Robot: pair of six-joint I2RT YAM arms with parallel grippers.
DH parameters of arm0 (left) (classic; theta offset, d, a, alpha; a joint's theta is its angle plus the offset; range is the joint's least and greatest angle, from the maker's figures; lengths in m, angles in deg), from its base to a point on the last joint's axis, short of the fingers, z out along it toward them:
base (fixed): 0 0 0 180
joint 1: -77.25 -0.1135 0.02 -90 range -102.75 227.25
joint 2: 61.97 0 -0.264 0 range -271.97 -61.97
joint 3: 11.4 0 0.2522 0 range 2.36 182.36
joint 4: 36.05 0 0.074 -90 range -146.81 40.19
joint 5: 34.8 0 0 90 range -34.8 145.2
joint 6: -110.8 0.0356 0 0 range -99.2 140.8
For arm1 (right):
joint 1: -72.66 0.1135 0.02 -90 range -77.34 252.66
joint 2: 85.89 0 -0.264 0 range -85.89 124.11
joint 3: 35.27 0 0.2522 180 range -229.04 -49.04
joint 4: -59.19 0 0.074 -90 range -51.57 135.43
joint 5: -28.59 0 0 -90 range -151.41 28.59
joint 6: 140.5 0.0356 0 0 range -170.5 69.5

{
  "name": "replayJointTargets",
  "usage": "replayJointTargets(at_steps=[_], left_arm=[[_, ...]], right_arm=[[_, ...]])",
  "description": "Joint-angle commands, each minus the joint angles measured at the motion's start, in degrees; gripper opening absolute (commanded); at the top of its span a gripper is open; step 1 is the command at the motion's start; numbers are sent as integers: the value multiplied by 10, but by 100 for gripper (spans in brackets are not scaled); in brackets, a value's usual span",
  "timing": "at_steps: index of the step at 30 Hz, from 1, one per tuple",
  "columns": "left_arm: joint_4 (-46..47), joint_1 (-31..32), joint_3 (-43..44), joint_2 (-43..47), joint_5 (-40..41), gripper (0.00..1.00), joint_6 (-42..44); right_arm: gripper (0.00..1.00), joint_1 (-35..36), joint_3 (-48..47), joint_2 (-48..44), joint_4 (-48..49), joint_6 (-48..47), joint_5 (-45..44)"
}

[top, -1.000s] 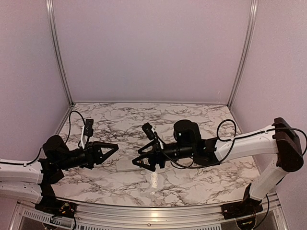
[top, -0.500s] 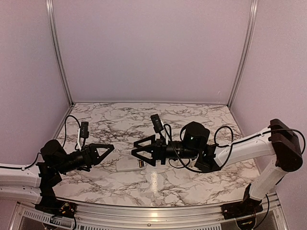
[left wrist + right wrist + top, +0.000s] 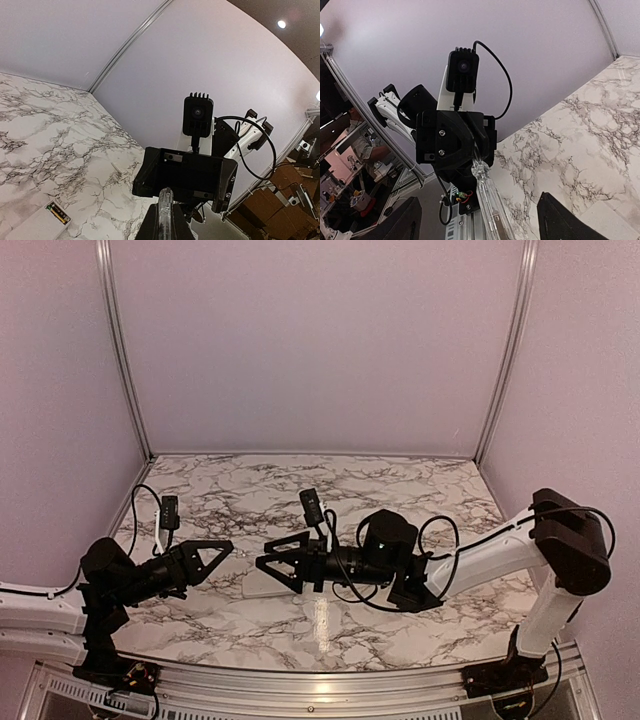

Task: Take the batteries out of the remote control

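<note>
Two batteries (image 3: 58, 213) seated in an open bay of the remote (image 3: 255, 586), seen only from the left wrist: the orange-gold one plain, the dark one hard to make out. Remote flat on the bench (image 3: 420, 495), front centre. Long axis roughly left to right in the top view. Right end tipped slightly toward the back wall and tucked under the right pincer (image 3: 263, 552); left end bare, pointing toward the left arm. Open bay on the part nearer the right pincer. Cannot tell whether the batteries run along that axis or across it.

Left pincer (image 3: 228, 544) nearly closed, pinching a thin, clear, tube-like thing, tip in the air just left of the remote and aimed at the right arm. From its own wrist, closed fingers (image 3: 165, 220) at bottom centre, remote low left.

Right pincer spread wide, holding nothing, poised over the remote's right part, mouth turned toward the left pincer. Cannot tell whether a finger touches the remote. From the right wrist, dark fingers (image 3: 402, 222) well apart at either bottom corner, left pincer framed between them.
</note>
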Motion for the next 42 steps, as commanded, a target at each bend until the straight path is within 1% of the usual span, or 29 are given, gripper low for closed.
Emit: replayJointTargets(at_steps=[1,4,8,11,16,18,21,26,29,33,42], left_arm=[[49,3,-8,-9,2,0,-13],[51,2,-8,-9,2,0,-15],[56,2,-8,-14,1,0,-19],[67,2,-9,-23,0,0,-23],[76,2,-6,-39,-7,0,-23],[78,2,-5,-41,-8,0,-23],[79,2,-4,-43,-11,0,-22],[81,3,-4,-43,-12,0,-22],[83,2,-5,-43,-13,0,-23],[85,2,-6,-42,-16,0,-23],[81,2,-4,-43,-13,0,-21]], right_arm=[[78,15,-20,14,66,11,-30],[76,16,-17,20,88,17,-38],[74,17,-35,34,79,26,-20],[72,17,-57,44,55,22,3],[68,21,-58,48,66,13,8],[64,21,-63,49,56,10,12],[55,22,-70,52,43,10,14],[50,25,-78,58,28,5,12],[42,27,-86,60,15,2,12],[37,28,-90,63,6,0,7],[19,28,-92,60,-3,0,12]])
